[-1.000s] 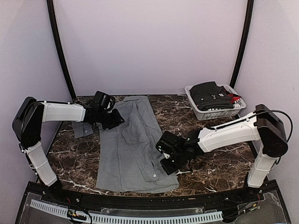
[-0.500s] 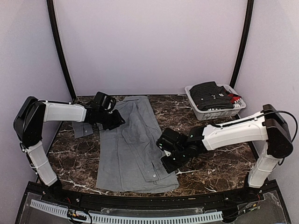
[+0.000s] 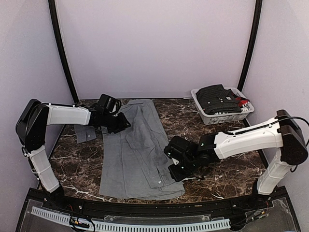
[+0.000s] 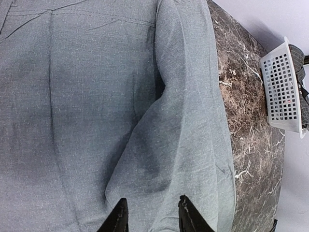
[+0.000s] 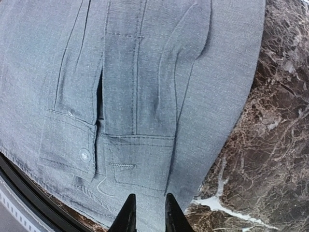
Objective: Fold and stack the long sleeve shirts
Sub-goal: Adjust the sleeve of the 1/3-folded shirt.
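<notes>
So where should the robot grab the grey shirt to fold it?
Probably along the grey shirt's long right edge, coming in from the right. The shirt lies flat, so only its edges give something to pinch, and the right hand sits just over that edge.

Plain mid-grey cloth shirt (image 3: 137, 150) on dark brown, white-veined marble bench (image 3: 227, 169); white lattice plastic basket (image 3: 222, 116) of black clothes far right.

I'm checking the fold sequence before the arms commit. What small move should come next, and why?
Probably lower both grippers to pinch the cloth. The grey shirt lies flat and lengthwise on the table. The left gripper is open over its far part, the right gripper open by the cuff at its right edge. Neither visibly holds fabric.
</notes>
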Robot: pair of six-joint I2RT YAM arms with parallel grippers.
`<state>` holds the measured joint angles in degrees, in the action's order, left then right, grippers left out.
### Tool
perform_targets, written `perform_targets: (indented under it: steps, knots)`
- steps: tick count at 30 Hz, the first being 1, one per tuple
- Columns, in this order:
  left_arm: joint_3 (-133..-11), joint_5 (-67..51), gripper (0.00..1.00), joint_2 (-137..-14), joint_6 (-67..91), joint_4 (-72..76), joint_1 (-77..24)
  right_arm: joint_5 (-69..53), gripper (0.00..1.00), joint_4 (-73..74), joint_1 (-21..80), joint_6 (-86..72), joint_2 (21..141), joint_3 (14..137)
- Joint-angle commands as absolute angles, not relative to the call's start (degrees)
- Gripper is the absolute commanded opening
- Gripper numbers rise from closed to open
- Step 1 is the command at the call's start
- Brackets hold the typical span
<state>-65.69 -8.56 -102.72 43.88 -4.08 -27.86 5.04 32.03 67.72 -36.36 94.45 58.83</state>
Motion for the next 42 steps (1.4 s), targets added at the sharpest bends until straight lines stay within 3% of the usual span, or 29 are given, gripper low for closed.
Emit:
perform_targets:
  steps: [1, 10, 14, 32, 42]
  knots:
    - [-67.3, -9.5, 0.34, -102.6, 42.8, -3.7, -27.5, 4.6, 0.21, 27.7, 67.6, -36.8, 96.9, 59.0]
    - [-67.2, -9.7, 0.34, -102.5, 42.7, -3.7, -27.6, 4.9, 0.33, 26.9, 67.0, -36.9, 99.7, 58.4]
    - [-67.3, -9.9, 0.34, -102.7, 42.8, -3.4, -27.5, 4.7, 0.33, 26.7, 67.1, -36.7, 100.8, 58.4]
    - [-67.5, -9.8, 0.34, -102.9, 42.6, -3.6, -27.5, 7.2, 0.0, 31.5, 68.1, -36.4, 100.5, 62.9]
    - [-67.5, -9.9, 0.34, -103.0, 42.6, -3.5, -27.5, 6.8, 0.0, 32.2, 68.5, -36.8, 99.0, 62.8]
